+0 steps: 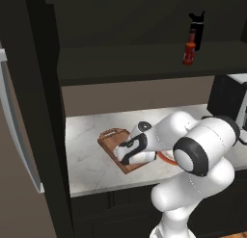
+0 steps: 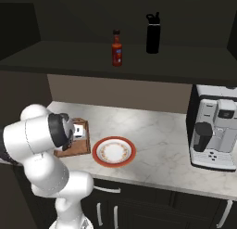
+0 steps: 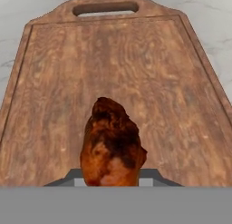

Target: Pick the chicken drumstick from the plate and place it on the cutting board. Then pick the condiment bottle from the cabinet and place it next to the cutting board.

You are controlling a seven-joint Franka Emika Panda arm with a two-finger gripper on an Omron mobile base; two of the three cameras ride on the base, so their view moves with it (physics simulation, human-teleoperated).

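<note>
Claw: my gripper [image 3: 111, 184] is closed narrow on the chicken drumstick [image 3: 112, 146]; in the hand view I see the meat standing up between the two dark tips, which are almost hidden at the bottom edge.
Drumstick: orange-brown with a darker patch on top, it is over the middle of the cutting board [image 3: 113, 82]. I cannot tell if its lower end touches the wood or hangs a little above.
Board: brown wood, rectangular, with a looped handle at the far end in the hand view. In the left base view the board [image 1: 110, 138] lies on the counter [image 1: 87, 155], and my white hand covers most of it.
Plate: the round plate [image 2: 114, 151] with the red-orange rim is on the counter just beside the board [image 2: 82, 148], on its right side in the right base view. I see nothing on it.
Bottle: the small red condiment bottle [image 2: 117, 48] stands upright on the long shelf of the dark cabinet [image 2: 69, 61], well above the counter.
Black bottle: a taller black bottle [image 2: 153, 33] stands near the red one, further back on the same shelf.
Appliance: a black-and-white machine [image 2: 213, 128] stands at the right end of the counter, well apart from the plate.
</note>
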